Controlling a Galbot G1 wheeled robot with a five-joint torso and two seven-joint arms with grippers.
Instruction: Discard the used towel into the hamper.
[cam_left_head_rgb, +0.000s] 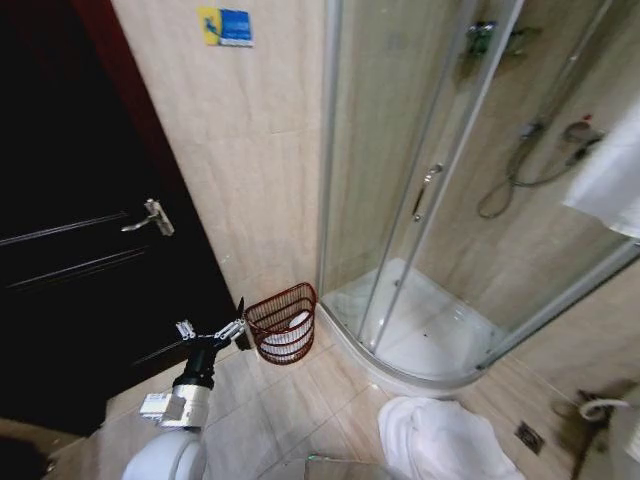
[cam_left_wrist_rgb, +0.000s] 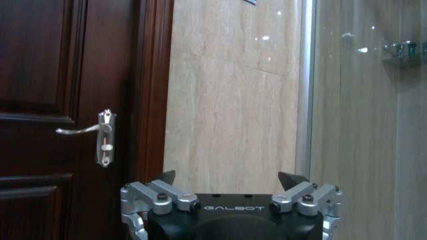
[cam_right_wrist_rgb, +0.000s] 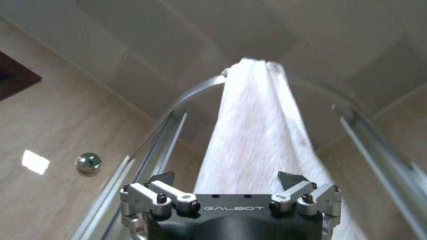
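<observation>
- The hamper (cam_left_head_rgb: 283, 323), a dark red-brown wire basket, is sitting on the tiled floor right in the corner, with the beige wall behind it and the curved glass shower enclosure (cam_left_head_rgb: 420, 200) next to it. Something white is already lying inside it; can't tell exactly what.
- The left gripper (cam_left_head_rgb: 213, 333) is hanging low in the head view, but it's up in the air well above the hamper, at about door-handle height. It's not touching the wire.
- Its fingers are standing apart with nothing between them. In the left wrist view the left gripper (cam_left_wrist_rgb: 234, 181) is pointing at the bare wall strip between the dark wooden door (cam_left_wrist_rgb: 67, 100) and the shower frame, with the silver door handle (cam_left_wrist_rgb: 100, 137) off to one side.
- The right gripper (cam_right_wrist_rgb: 227, 181) is pointing up toward the ceiling, and a white towel (cam_right_wrist_rgb: 257, 135) is hanging over the top rail of the shower enclosure right in front of it. The fingertips are sitting wide apart on either side of the cloth, not pinching it as far as I can see.
- In the head view that hanging towel (cam_left_head_rgb: 610, 175) is showing at the far right edge, up high.
- Another white towel pile (cam_left_head_rgb: 440, 440) is lying crumpled on the floor in front of the shower tray, well apart from the hamper.
</observation>
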